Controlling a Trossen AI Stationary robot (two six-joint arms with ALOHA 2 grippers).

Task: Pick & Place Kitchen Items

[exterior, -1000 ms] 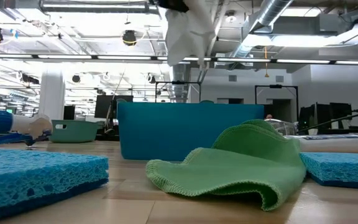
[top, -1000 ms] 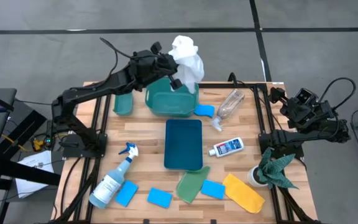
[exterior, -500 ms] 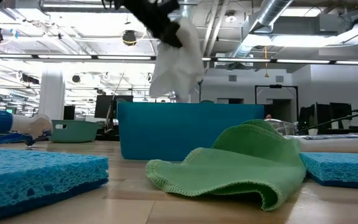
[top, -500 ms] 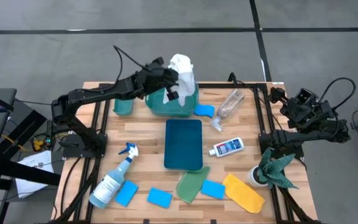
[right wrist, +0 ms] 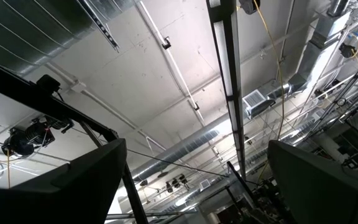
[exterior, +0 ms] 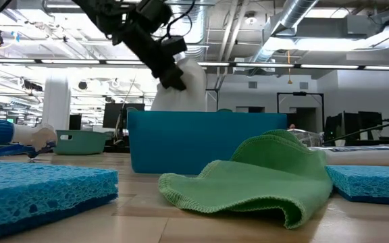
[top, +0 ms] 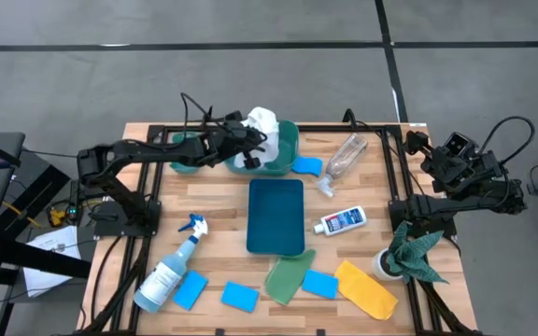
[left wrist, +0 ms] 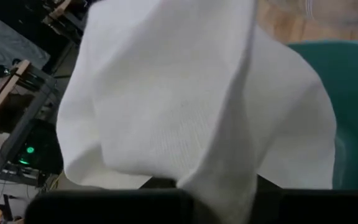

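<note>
A white cloth (top: 262,124) hangs over the far-left part of the teal basin (top: 278,161) at the table's far side, and my left gripper (top: 247,149) is shut on it. In the left wrist view the cloth (left wrist: 166,106) fills the middle of the picture, with the basin's wall (left wrist: 356,118) beside it. In the low view the gripper (exterior: 172,75) and the cloth (exterior: 188,91) show above the dark teal tray's wall (exterior: 208,142), which hides the cloth's lower end. My right gripper (right wrist: 194,168) is open at the table's right edge and points up at the ceiling. My left gripper pinches a bunched fold of the white cloth (left wrist: 219,177) between its two fingers, several layers together. The fingers come from the table's left, slanting down. The cloth hangs below and ahead of them, slack, over the basin. I cannot tell whether its lower end rests inside.
A dark teal tray (top: 276,217) lies mid-table and a small teal bin (top: 185,154) under my left arm. Around them lie a spray bottle (top: 169,269), blue sponges (top: 240,297), a green cloth (top: 288,276), a yellow cloth (top: 366,288), a clear bottle (top: 344,157), a white bottle (top: 342,221) and a dark green rag (top: 415,250).
My left gripper has come down with the white cloth, from high above the basin to just over its far-left rim, and has tipped more downward. The cloth, hanging long before, now sits bunched low over the basin. The gripper has stayed shut.
</note>
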